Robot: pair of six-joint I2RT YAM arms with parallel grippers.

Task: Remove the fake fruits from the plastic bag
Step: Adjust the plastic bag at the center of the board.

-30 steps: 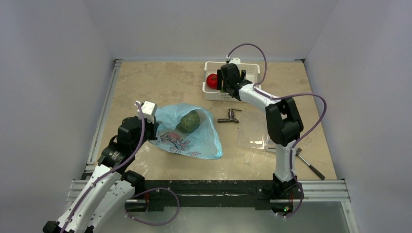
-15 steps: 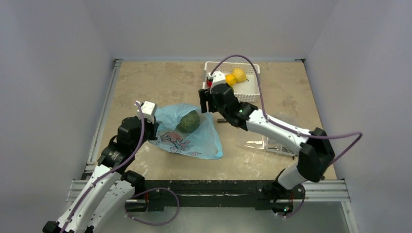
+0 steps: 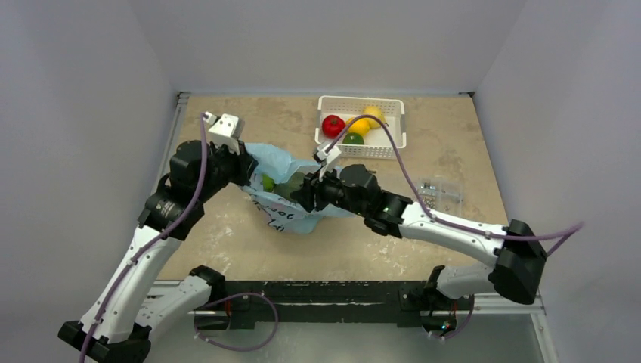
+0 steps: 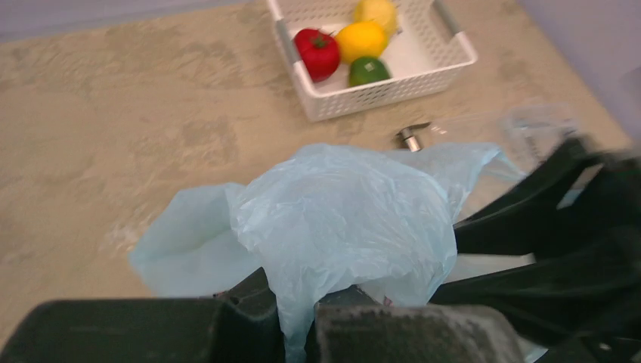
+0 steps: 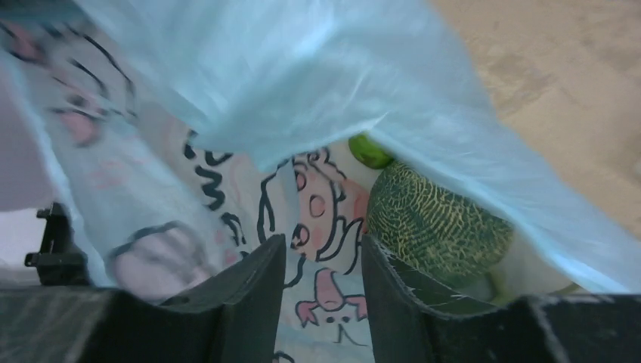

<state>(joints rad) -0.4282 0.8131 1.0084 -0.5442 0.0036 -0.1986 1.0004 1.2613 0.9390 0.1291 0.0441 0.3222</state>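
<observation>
The light-blue plastic bag [image 3: 291, 215] lies mid-table, its left edge lifted. My left gripper [image 3: 242, 168] is shut on a bunched fold of the bag [image 4: 340, 219], pinched between its fingers [image 4: 302, 310]. My right gripper [image 3: 304, 193] is open, reaching into the bag's mouth. In the right wrist view the gripper [image 5: 323, 265] is inside the bag [image 5: 264, 91]. The dull-green bumpy ball [image 5: 435, 227] lies just right of its right finger, a small green lime [image 5: 369, 151] behind it. The lime [image 3: 267, 182] also shows from above.
A white perforated basket [image 3: 399, 128] at the back holds a red tomato [image 3: 332, 125], an orange [image 3: 357, 127], a lemon [image 3: 372, 115] and a lime [image 3: 353, 139]. A clear box of metal parts [image 3: 440, 193] lies right. A dark tap part [image 4: 412, 136] lies before the basket.
My right arm has swung from the basket to the bag and into its mouth. My left gripper has lifted the bag's edge up and back.
</observation>
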